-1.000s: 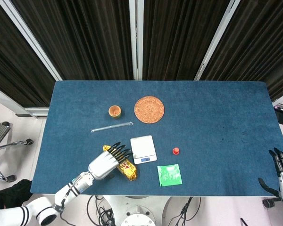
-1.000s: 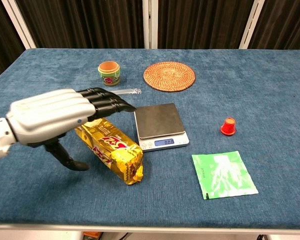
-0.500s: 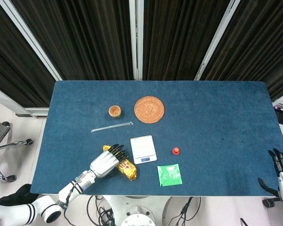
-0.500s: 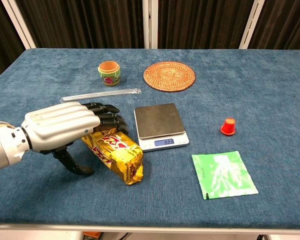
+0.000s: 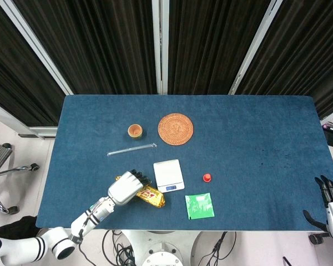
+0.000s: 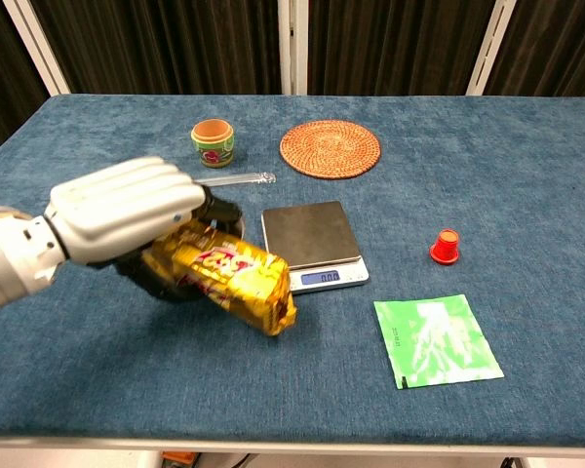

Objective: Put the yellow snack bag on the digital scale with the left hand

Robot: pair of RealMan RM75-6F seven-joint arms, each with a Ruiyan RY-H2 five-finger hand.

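Observation:
My left hand point(image 6: 122, 210) grips the yellow snack bag point(image 6: 232, 283) by its left end and holds it tilted just above the table, its free end hanging near the front left corner of the digital scale point(image 6: 312, 244). The head view shows the same left hand point(image 5: 126, 188) over the snack bag point(image 5: 152, 195), just left of the white scale point(image 5: 168, 175). The scale's dark platter is bare and its display is lit. My right hand point(image 5: 332, 199) hangs off the table's right edge, fingers apart, holding nothing.
A small red cap point(image 6: 446, 246) sits right of the scale and a green sachet point(image 6: 435, 339) lies in front of it. Behind are a round woven mat point(image 6: 330, 147), a little painted pot point(image 6: 214, 141) and a clear straw point(image 6: 236, 179).
The left hand has closed around the snack bag and lifted it off the table, tipping its free end toward the scale. The right hand has not moved.

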